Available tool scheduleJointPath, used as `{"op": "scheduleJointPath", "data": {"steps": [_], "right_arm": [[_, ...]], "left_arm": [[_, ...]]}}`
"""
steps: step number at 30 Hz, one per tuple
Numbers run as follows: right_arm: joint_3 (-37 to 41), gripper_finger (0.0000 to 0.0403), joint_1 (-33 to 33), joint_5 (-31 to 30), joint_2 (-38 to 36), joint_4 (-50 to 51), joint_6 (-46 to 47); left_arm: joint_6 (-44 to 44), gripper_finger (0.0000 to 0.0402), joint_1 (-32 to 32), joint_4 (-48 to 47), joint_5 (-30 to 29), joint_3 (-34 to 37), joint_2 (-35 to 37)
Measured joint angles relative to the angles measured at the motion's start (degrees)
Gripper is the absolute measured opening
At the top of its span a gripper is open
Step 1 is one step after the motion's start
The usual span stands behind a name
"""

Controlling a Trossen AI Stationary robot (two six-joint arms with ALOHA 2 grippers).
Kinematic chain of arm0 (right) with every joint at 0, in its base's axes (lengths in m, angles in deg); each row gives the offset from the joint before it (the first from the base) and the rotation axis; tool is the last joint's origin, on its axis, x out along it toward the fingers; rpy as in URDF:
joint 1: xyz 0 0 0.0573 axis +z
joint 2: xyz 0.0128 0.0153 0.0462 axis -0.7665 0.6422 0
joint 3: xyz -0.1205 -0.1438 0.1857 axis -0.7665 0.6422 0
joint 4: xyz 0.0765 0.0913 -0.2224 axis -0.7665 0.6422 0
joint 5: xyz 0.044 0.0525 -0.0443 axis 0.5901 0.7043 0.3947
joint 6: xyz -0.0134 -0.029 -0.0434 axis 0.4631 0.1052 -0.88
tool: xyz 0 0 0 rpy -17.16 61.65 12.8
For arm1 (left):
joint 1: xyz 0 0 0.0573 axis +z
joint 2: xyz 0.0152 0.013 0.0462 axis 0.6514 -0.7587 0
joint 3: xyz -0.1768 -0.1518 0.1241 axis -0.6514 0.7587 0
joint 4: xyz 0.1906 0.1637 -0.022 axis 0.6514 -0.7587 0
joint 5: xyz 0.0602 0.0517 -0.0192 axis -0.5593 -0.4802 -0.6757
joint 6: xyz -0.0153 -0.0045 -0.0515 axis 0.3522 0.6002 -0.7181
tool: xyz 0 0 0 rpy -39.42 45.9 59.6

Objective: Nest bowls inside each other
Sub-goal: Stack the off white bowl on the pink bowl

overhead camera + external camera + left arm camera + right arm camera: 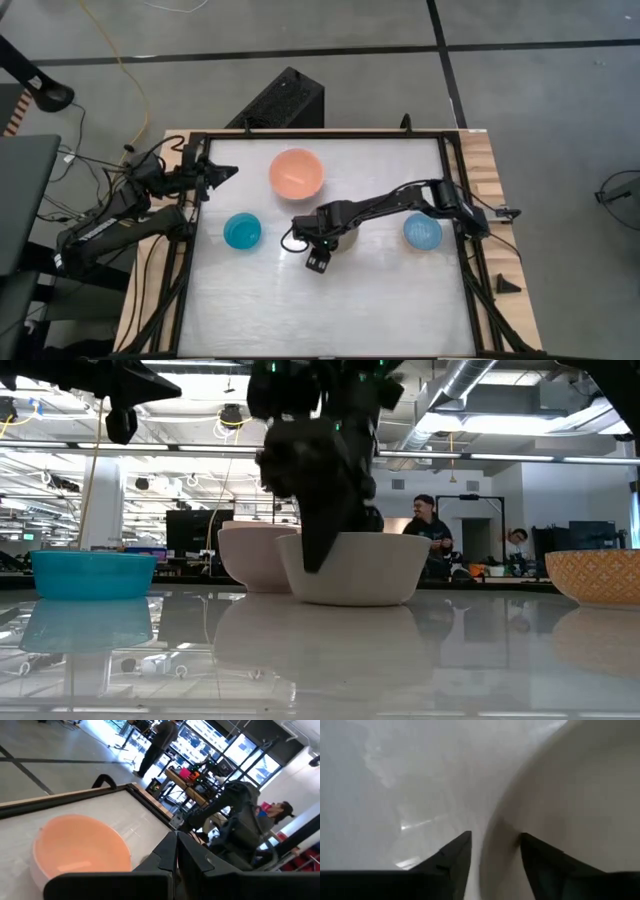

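Note:
A white bowl (380, 570) stands on the table's middle, mostly hidden under my right arm in the high view. My right gripper (492, 852) is open and points steeply down over the bowl's near-left rim (495, 827). One finger (452, 857) stands outside the wall and one (540, 860) inside, with a gap on each side. A pale pink bowl (296, 172) sits behind it, a blue bowl (241, 231) to its left and another blue one (422, 232) to its right. My left gripper (228, 172) waits shut at the table's far left, above the table.
Dark rails (452, 200) frame the white table top. In the low view a yellow patterned bowl (598, 575) shows at the right edge. Bare table lies along the near side (320, 310). People stand in the room beyond the table.

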Motion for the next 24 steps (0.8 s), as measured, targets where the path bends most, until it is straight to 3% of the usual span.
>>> {"op": "scheduleJointPath", "data": {"steps": [7, 13, 17, 24], "right_arm": [[0.1, 0.0034, -1.1, 0.7, -3.2, -0.7, -2.3], [0.6, 0.0029, -1.6, -4.2, -10.1, -1.5, -3.0], [0.1, 0.0029, -3.8, -8.3, -17.8, -8.9, -5.0], [0.4, 0.0029, -9.2, -7.9, -21.1, -20.6, -9.2]], "left_arm": [[0.0, 0.0000, 0.0, 0.0, 1.1, 0.0, 0.0], [-0.1, 0.0000, 0.0, 0.0, 1.1, 0.0, 0.0], [0.0, 0.0000, 0.0, 0.0, 1.0, 0.0, 0.0], [0.2, 0.0000, 0.0, 0.0, 0.0, 0.0, 0.0]]}}
